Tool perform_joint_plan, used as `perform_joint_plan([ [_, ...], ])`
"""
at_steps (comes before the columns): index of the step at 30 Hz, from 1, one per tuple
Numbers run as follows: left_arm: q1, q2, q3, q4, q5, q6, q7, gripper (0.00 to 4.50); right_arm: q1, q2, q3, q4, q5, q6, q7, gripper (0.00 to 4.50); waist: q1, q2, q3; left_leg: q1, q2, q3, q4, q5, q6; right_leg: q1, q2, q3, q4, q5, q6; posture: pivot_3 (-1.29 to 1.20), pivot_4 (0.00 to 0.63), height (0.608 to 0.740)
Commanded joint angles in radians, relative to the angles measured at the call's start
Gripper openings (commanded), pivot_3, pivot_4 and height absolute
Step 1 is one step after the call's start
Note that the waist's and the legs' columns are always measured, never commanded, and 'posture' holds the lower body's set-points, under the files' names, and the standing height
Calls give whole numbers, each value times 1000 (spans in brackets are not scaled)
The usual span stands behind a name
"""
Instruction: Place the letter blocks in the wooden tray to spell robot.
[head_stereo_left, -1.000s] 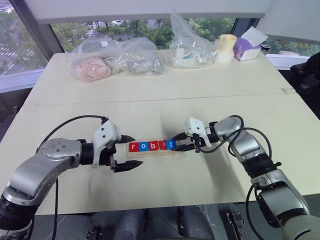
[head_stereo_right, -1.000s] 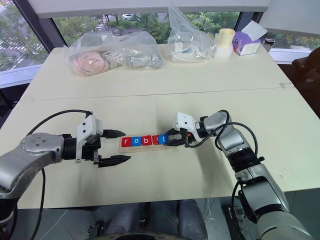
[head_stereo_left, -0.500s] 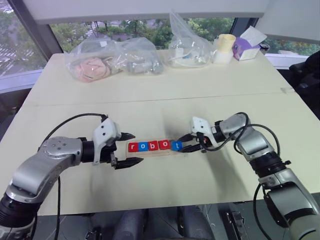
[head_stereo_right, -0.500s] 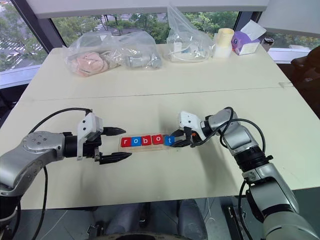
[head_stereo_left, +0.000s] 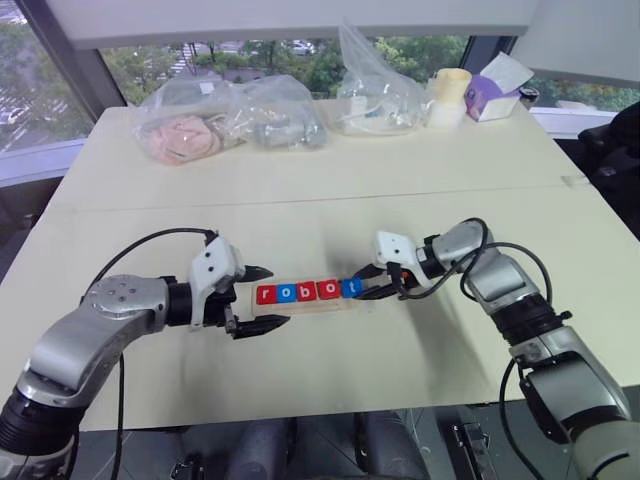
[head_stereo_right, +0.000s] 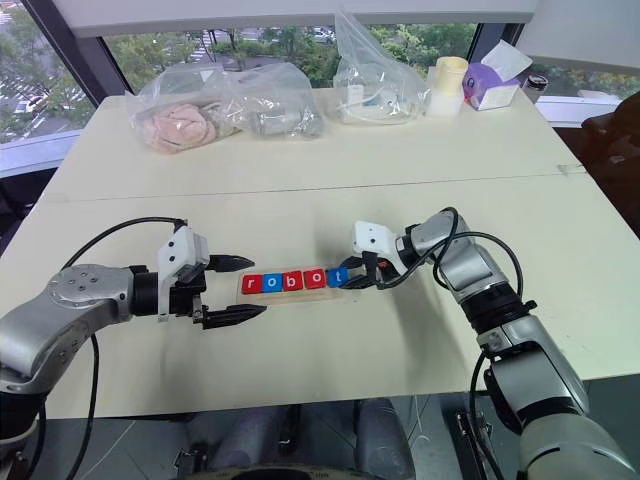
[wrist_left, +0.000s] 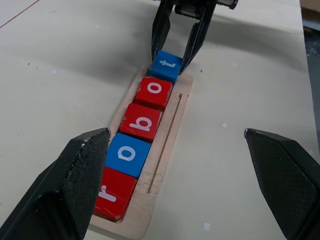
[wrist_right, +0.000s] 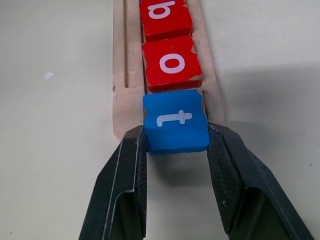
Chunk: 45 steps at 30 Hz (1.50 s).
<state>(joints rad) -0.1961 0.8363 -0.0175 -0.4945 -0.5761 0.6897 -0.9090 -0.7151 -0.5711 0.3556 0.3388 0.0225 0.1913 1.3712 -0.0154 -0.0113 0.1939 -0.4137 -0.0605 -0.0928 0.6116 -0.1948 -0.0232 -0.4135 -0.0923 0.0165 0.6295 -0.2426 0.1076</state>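
Observation:
The wooden tray (head_stereo_left: 300, 305) lies in the middle of the table, and the letter blocks in it read r (head_stereo_left: 265, 294), o (head_stereo_left: 286, 293), b (head_stereo_left: 307, 291), o (head_stereo_left: 328, 290), t (head_stereo_left: 349, 288). My right gripper (wrist_right: 176, 131) is shut on the blue t block (wrist_right: 175, 122) at the tray's right end. There the block touches the red o (wrist_right: 171, 63) and hangs over the tray's end. My left gripper (head_stereo_left: 276, 296) is open at the tray's left end, one finger on each side of it, touching nothing.
Along the table's far edge lie clear plastic bags (head_stereo_left: 225, 120) (head_stereo_left: 375, 95), a pale cup-like roll (head_stereo_left: 450, 97) and a purple tissue box (head_stereo_left: 495, 95). A seam (head_stereo_left: 300, 200) crosses the table behind the tray. The near table edge (head_stereo_left: 300, 415) runs just below my arms.
My right gripper has turned slightly, still shut on the t block, and the block now sits flatter against the red o. The left gripper has stayed still and open.

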Motion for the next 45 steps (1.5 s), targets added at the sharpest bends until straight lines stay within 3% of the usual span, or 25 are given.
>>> perform_joint_plan([
  [1, 9, 6, -5, -22, 30, -27, 3, 4500, -14, 22, 10, -15, -4, -1, -6, 1121, 0, 0, 0, 0, 0, 0, 0, 0, 0, 0, 0, 0, 0, 0, 0, 0, 150, 740],
  [21, 2, -31, -13, -10, 52, -31, -2, 4500, 7, 63, 23, -78, -4, 66, -59, 1121, -2, 0, 0, 1, 1, 0, 0, 0, 0, 0, 1, 1, 0, 0, 0, 0, 150, 740],
  [22, 2, -31, -12, -9, 53, -32, -3, 4500, 7, 62, 21, -80, -2, 69, -58, 2248, -2, 0, 0, 1, 1, 0, 0, 0, 0, 0, 1, 1, 0, 0, 0, 0, 150, 740],
  [27, 1, -34, -10, -5, 59, -32, -5, 4500, -12, 67, -15, -87, 9, 63, -99, 4477, 0, 0, 0, 1, 1, 0, 0, 0, 0, 0, 1, 1, 0, 0, 0, 0, 150, 740],
  [38, 4, -20, 23, 5, 53, -26, -13, 4500, 48, 35, -144, -279, 125, 226, -182, 4477, 2, 0, 0, 1, 1, 0, 0, 0, 0, 0, 0, 1, 0, 0, 0, 0, 150, 740],
  [41, 14, -24, 75, -1, -1, 14, -6, 4500, 95, 59, -232, -319, 188, 300, -269, 4477, 2, 0, 0, 1, 1, 0, 0, 0, 0, 0, 0, 1, 0, 0, 0, 0, 150, 740],
  [45, 94, -9, 197, -38, -97, 70, -3, 4500, 222, 12, -374, -516, 347, 503, -309, 4477, 4, 0, 0, -1, 1, 0, -1, 0, 0, -1, -1, 2, 0, 0, 0, 0, 150, 740],
])
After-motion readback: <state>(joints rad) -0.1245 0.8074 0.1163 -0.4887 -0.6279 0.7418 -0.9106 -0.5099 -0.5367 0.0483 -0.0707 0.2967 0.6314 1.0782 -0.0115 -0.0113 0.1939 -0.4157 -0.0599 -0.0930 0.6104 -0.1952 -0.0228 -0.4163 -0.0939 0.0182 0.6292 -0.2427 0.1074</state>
